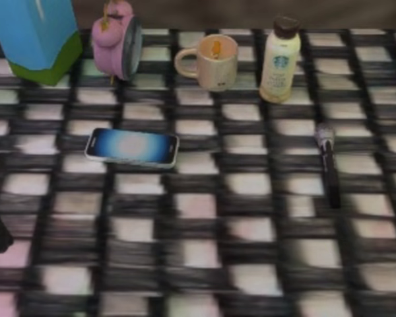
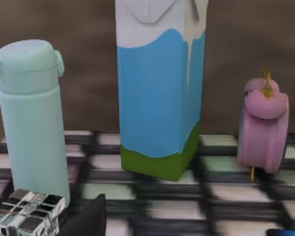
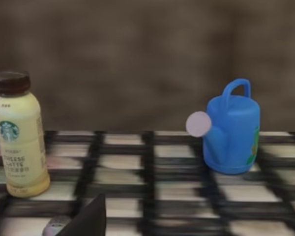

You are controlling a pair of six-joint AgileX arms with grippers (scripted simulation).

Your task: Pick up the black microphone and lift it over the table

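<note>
**A:** Start at the pincers. What is the right gripper (image 3: 86, 220) doing?

**B:** Only a dark wedge of it shows at the edge of its wrist view, so I cannot tell whether it is spread or pressed together. It holds nothing that I can see. It hangs low and faces the back of the table (image 1: 204, 257), which is why the coffee bottle (image 3: 18, 135) and the blue watering can (image 3: 233, 130) fill its view.

**A:** And the left gripper (image 2: 86, 220)?

**B:** The same dark wedge, and again I cannot tell its state. From above, that arm sits at 9 o'clock on the table's edge. I judge it parked, since nothing of the task lies on its side.

**A:** Where is the black microphone (image 1: 329, 169)?

**B:** It lies flat on the cover at about 3 o'clock from the table's middle, with its mesh head towards 12 and its handle towards 6. Nothing touches it. The bottle stands near, at its 11 o'clock, and the smartphone (image 1: 132, 146) is well apart at its 9.

**A:** So which arm takes it?

**B:** The right one, I'd say, because the microphone is on its side. The pick is not yet begun. A grey rounded bit beside that gripper in its wrist view may be the head. Because the handle runs 12 to 6, closing across it from 3 and 9 looks sensible. The stick is slim and might roll.
</note>
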